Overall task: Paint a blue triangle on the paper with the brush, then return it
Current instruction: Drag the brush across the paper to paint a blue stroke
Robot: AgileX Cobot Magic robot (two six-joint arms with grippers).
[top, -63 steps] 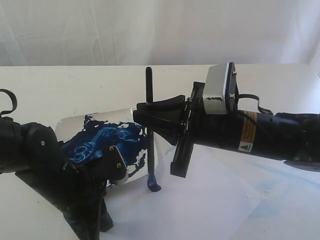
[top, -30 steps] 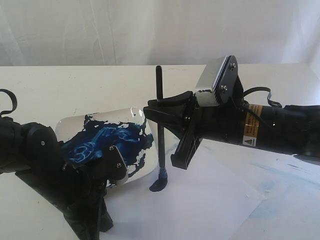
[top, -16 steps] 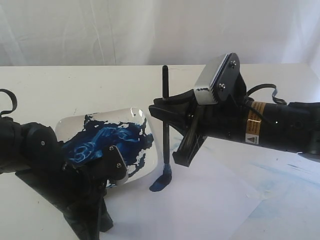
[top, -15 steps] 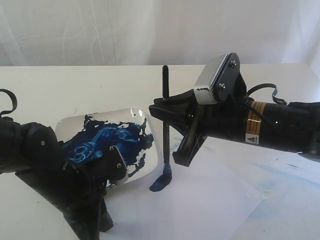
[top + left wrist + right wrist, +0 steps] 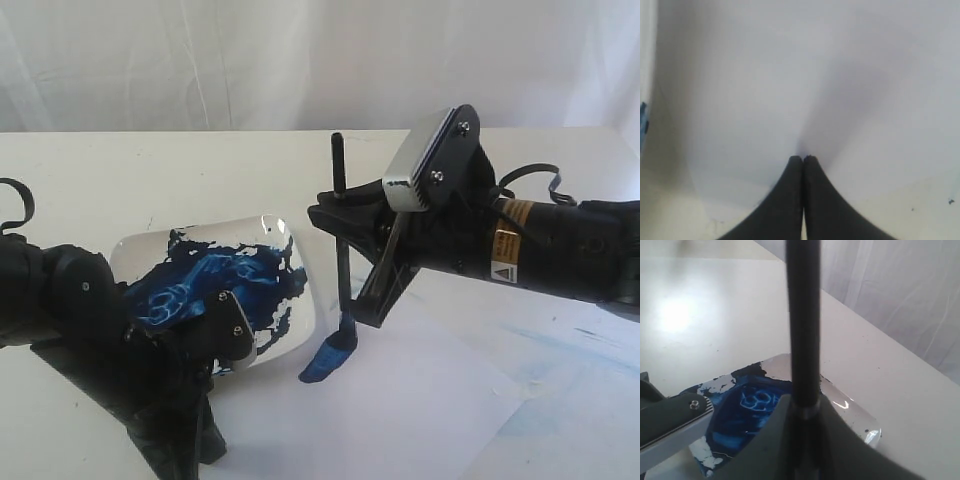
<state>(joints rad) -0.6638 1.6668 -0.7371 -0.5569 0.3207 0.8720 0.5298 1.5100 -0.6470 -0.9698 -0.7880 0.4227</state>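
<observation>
Fingers point(image 5: 362, 206) of right gripper point(image 5: 338, 222), exterior view: clamped on the brush point(image 5: 345, 288), handle near upright. Blue bristles press the paper point(image 5: 430, 400) at the end of a short blue stroke point(image 5: 316, 370), just beside the paint-smeared dish point(image 5: 303, 300)
Left wrist view: left gripper point(image 5: 803, 159) fingers pressed together, nothing between them, tips low over the paper near its edge
Right wrist view: black brush handle stands gripped between both fingers; dish with blue paint behind it

right jaws clamp upright brush point(image 5: 345, 290), blue tip on paper point(image 5: 420, 410)
</observation>
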